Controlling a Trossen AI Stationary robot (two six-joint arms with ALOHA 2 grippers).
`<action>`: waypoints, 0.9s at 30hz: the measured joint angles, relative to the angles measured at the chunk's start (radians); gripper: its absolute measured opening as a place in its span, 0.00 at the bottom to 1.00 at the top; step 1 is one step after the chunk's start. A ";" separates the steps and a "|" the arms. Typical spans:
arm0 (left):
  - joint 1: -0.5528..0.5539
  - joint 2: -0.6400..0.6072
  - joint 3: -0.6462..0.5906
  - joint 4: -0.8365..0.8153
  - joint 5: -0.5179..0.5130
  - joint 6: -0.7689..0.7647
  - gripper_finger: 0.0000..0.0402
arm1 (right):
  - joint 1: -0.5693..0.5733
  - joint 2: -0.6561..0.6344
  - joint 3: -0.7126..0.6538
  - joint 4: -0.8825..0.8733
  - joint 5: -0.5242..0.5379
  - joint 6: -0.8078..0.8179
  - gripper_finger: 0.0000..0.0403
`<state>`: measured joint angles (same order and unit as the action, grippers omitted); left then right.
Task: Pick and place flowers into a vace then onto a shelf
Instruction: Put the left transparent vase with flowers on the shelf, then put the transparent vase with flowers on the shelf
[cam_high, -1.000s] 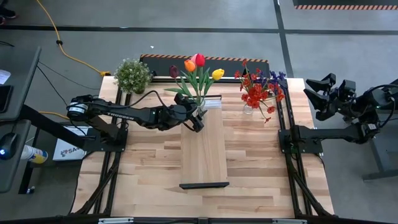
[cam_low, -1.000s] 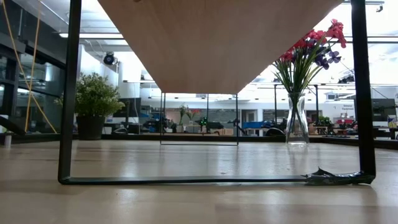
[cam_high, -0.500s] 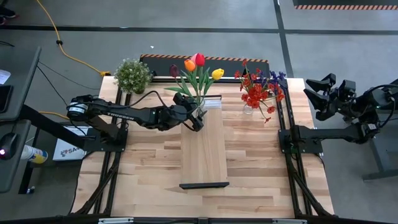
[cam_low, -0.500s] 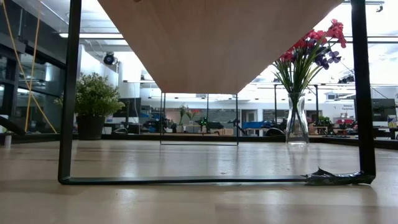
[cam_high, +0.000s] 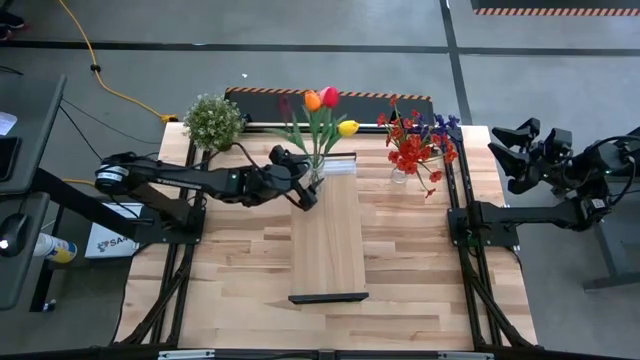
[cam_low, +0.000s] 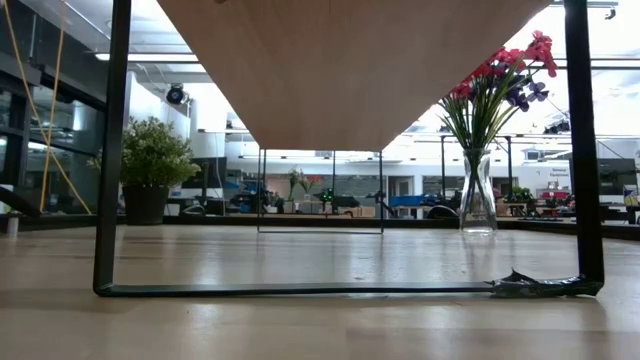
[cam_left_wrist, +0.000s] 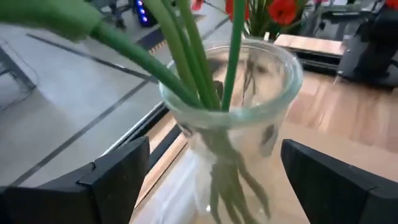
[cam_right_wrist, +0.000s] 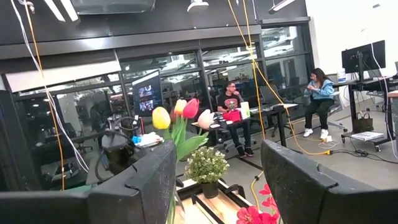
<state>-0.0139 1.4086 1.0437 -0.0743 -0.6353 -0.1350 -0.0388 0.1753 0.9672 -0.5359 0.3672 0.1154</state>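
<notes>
A clear glass vase (cam_left_wrist: 233, 118) holding tulips (cam_high: 322, 110), red, orange and yellow on green stems, stands on its base at the far end of the shelf (cam_high: 328, 235). My left gripper (cam_high: 307, 190) reaches in from the table's left. It is open, with one finger on each side of the vase (cam_high: 318, 172) and a gap to the glass on both sides in the left wrist view. My right gripper (cam_high: 512, 155) waits open beyond the table's right edge, high up, with nothing between its fingers (cam_right_wrist: 143, 180).
A second glass vase (cam_high: 400, 172) with red sprays and purple blooms (cam_low: 500, 75) stands right of the shelf. A bushy potted plant (cam_high: 213, 120) sits at the far left corner. The shelf's dark end frame (cam_low: 110, 150) stands on the planked tabletop (cam_high: 240, 270).
My left gripper has drawn back from the vase toward the table's left and risen a little. The tulip heads have swung slightly toward the far right, while the vase stays on the shelf's far end.
</notes>
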 joint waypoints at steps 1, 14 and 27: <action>0.000 -0.011 0.001 -0.015 0.011 -0.002 0.99 | 0.000 0.000 0.000 0.000 0.000 0.000 0.55; 0.000 -0.054 -0.001 -0.157 0.119 -0.031 0.99 | 0.000 0.000 0.000 0.000 -0.004 0.019 0.55; 0.000 -0.253 0.001 -0.458 0.236 -0.103 0.99 | 0.000 0.000 0.008 -0.115 -0.003 0.019 0.55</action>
<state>-0.0139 1.1555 1.0447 -0.5323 -0.3995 -0.2383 -0.0390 0.1753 0.9748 -0.6512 0.3641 0.1340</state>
